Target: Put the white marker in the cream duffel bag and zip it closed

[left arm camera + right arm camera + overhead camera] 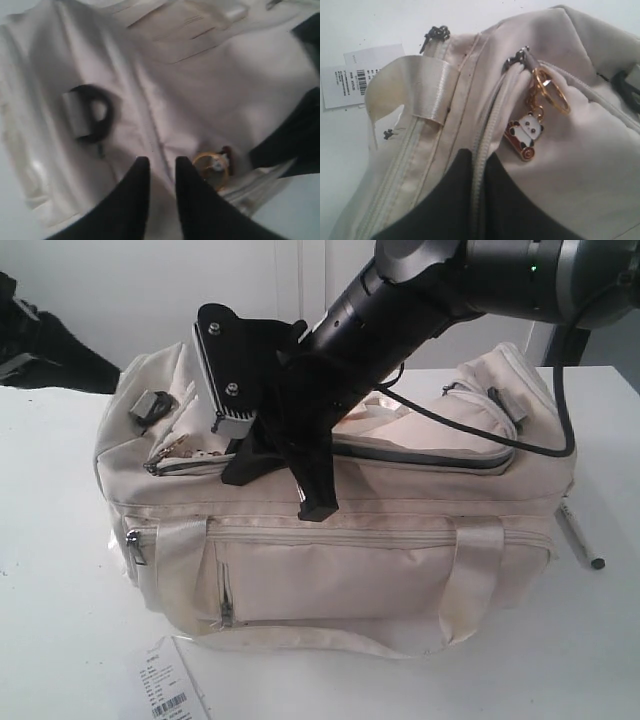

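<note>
Cream duffel bag point(340, 560): sitting on white table point(60, 640), directly beneath right gripper point(312, 495). White marker point(578, 536): lying well right of gripper, just beside bag.

From where I stand this looks like a robotics lab. A bare white table point(60, 620) sits against a plain white wall point(150, 290). A robot arm point(430, 290) trails a black cable point(545, 445) over it, and dark equipment point(45, 345) sits past the far right corner.

White table point(60, 640) — cream duffel bag point(330, 580), white marker point(578, 537), paper tag point(170, 690)
</note>
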Robot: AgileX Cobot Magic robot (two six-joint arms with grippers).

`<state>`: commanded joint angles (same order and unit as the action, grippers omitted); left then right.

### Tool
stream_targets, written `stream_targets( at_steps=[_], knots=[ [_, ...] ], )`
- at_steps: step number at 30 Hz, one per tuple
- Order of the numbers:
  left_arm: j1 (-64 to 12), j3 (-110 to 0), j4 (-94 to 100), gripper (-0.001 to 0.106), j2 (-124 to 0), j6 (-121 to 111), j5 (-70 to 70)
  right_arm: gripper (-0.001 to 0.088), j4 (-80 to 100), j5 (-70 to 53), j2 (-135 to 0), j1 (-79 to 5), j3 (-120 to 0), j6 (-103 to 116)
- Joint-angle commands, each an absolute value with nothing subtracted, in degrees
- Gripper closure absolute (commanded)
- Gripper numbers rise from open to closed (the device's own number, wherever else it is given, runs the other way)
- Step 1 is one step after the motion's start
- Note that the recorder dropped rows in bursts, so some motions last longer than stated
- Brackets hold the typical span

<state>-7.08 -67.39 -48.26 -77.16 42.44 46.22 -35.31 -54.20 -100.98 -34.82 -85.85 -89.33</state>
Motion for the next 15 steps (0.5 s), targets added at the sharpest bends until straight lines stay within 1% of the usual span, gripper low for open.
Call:
stream_targets(
  at_steps=[1, 2, 6, 9, 12, 15],
  knots=[
    [-7.7, -67.4, -48.0, 0.045, -77.5, 43.2, 46.8, 0.0868, -35.3, -53.7, -101.0, -34.8, -85.9, -88.6],
    [-8.5, -67.4, -47.5, 0.043, -78.0, 44.6, 47.3, 0.0868, -35.2, -53.4, -101.0, -34.8, -85.9, -87.5],
    [-13.8, -67.4, -43.8, 0.043, -78.7, 47.1, 46.2, 0.0868, -35.2, -52.3, -101.0, -34.8, -85.9, -85.2],
    [-17.2, -67.4, -35.7, 0.043, -78.7, 41.4, 41.5, 0.0868, -35.2, -52.2, -101.0, -34.8, -85.9, -84.3],
    [-19.0, -67.1, -30.3, 0.043, -78.8, 36.8, 38.6, 0.0868, -35.2, -52.2, -101.0, -34.8, -85.9, -83.7],
    [-20.2, -65.9, -29.0, 0.043, -78.8, 36.1, 35.3, 0.0868, -35.2, -52.2, -101.0, -34.8, -85.9, -83.7]
  ],
)
